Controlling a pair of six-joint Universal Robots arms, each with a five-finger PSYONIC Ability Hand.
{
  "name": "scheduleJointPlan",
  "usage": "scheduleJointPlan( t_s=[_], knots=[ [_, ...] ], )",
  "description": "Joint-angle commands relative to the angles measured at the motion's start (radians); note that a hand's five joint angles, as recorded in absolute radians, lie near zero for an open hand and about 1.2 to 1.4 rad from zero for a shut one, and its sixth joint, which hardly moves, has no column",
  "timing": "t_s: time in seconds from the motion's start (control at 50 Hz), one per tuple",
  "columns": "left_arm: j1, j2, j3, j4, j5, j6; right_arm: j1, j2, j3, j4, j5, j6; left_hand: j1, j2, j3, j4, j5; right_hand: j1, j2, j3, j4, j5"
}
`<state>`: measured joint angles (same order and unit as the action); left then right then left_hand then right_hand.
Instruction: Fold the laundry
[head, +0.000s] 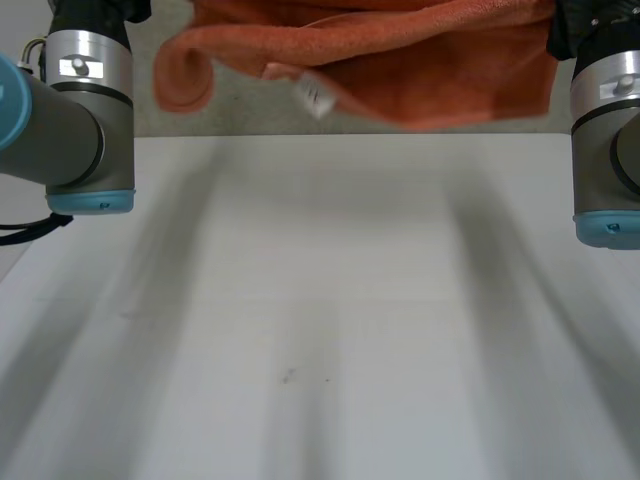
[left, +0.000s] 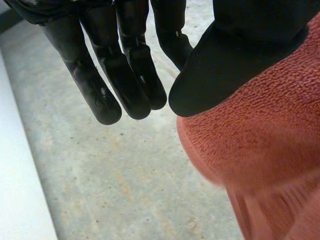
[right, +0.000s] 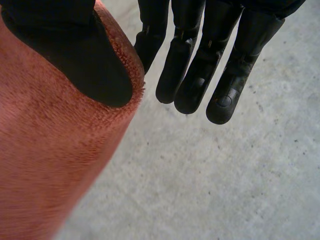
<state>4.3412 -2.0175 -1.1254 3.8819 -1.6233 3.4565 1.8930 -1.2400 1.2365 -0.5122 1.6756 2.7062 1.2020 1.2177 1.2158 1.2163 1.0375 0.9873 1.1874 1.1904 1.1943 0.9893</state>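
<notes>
Hanging in the air beyond the far edge of the table, the orange towel stretches crosswise between the two arms. Its long axis runs from the left arm to the right arm. It sags in loose folds, one end curls down near the left arm, and a small white label shows at its lower edge. No part of it touches the table. The coming move is probably to carry the towel over the table and lower part of it onto the table.

The left hand has its other fingers straight and set apart from the thumb, and bare floor shows through the gap. The towel's edge is gripped between thumb and index finger. The right hand mirrors this, with the towel's edge pinched between its own thumb and index finger. Each hand therefore reads as nearly closed, carrying its end of the towel gripped at the thumb. That hold is only at the edge, and a quick swing could let an end slip off. Neither hand is nearer than the other, as each is at its own end of the towel.
</notes>
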Motion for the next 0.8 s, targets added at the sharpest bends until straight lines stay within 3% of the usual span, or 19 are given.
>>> scheduleJointPlan(
  t_s=[0.02, 0.12, 0.34, 0.62, 0.74, 0.76, 0.78, 0.8],
  knots=[
    [0.005, 0.007, -0.203, -0.006, 0.003, -0.004, 0.023, -0.056, 0.161, -0.003, -0.093, 0.037, 0.194, 0.179, 0.180, 0.180, 0.184, 0.409, 0.209, 0.206, 0.202, 0.232],
    [0.003, -0.062, -0.307, -0.009, 0.031, -0.002, 0.047, -0.033, 0.300, 0.095, -0.171, 0.035, 0.194, 0.179, 0.180, 0.180, 0.184, 0.409, 0.209, 0.206, 0.202, 0.232],
    [0.006, -0.127, -0.324, -0.041, 0.040, 0.000, 0.034, 0.005, 0.368, 0.205, -0.182, 0.020, 0.194, 0.179, 0.180, 0.180, 0.184, 0.409, 0.209, 0.206, 0.202, 0.232],
    [-0.008, 0.212, -0.350, -0.044, 0.039, -0.019, 0.035, -0.325, 0.356, 0.311, -0.197, 0.027, 0.194, 0.179, 0.180, 0.180, 0.184, 0.409, 0.209, 0.206, 0.202, 0.232],
    [-0.014, 0.257, -0.358, -0.067, 0.043, -0.046, 0.049, -0.437, 0.296, 0.369, -0.240, 0.030, 0.194, 0.179, 0.180, 0.180, 0.184, 0.409, 0.209, 0.206, 0.202, 0.232],
    [-0.026, 0.261, -0.370, -0.090, 0.043, -0.065, 0.052, -0.440, 0.253, 0.386, -0.238, 0.032, 0.128, 0.112, 0.114, 0.114, 0.118, 0.409, 0.209, 0.206, 0.202, 0.232],
    [-0.049, 0.261, -0.384, -0.123, 0.042, -0.088, 0.052, -0.440, 0.253, 0.386, -0.238, 0.032, -0.262, -0.278, -0.276, -0.277, -0.272, 0.409, 0.209, 0.206, 0.202, 0.232],
    [-0.049, 0.261, -0.384, -0.124, 0.042, -0.088, 0.066, -0.437, 0.200, 0.400, -0.237, 0.032, -0.266, -0.282, -0.280, -0.281, -0.276, 0.409, 0.209, 0.206, 0.202, 0.232]
  ],
)
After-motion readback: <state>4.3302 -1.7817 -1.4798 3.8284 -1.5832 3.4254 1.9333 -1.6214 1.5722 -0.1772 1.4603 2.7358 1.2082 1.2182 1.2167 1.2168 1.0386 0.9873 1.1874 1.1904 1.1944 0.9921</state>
